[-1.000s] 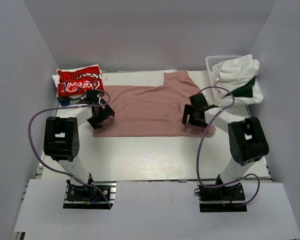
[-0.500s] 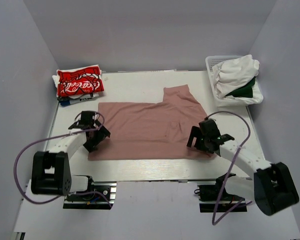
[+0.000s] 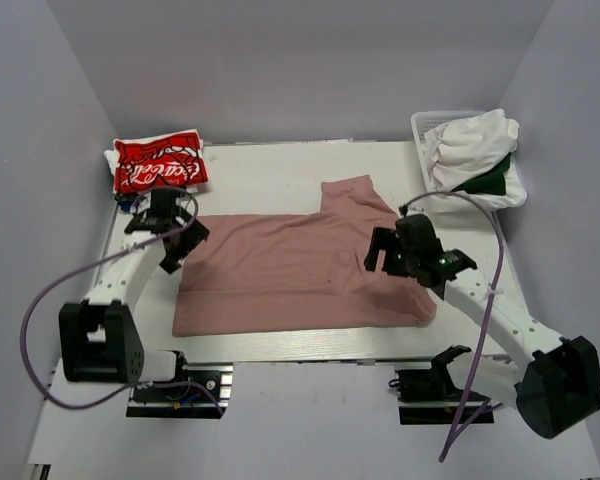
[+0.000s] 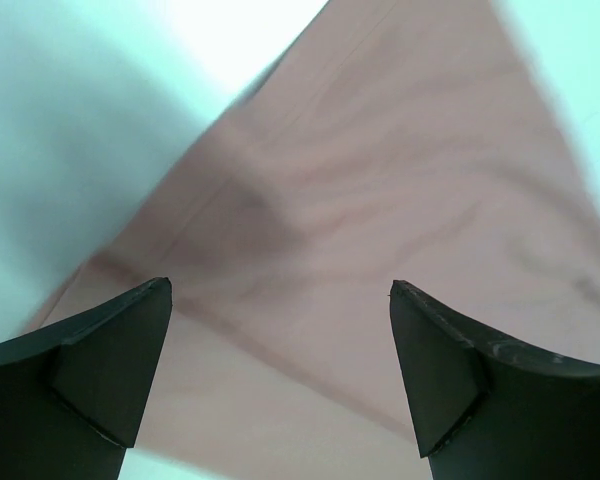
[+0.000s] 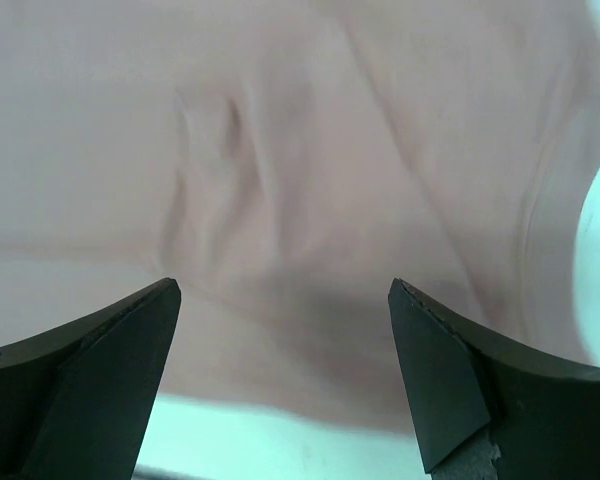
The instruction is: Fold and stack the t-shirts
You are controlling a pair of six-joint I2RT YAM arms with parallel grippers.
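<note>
We had the red shirt (image 3: 160, 163) stacked left of the pink shirt (image 3: 290, 270), unfinished beneath wide, empty left pincer (image 4: 280, 288) and right pincer (image 5: 283, 287); white shirts (image 3: 472, 142) waited

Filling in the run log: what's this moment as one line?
pink shirt spread on table | left gripper open above it | right gripper open above it | red shirt folded far-left

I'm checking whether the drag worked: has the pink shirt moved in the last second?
Yes. The pink shirt has slid toward the near edge of the table, opening a gap from the red shirt, which stayed put.
</note>
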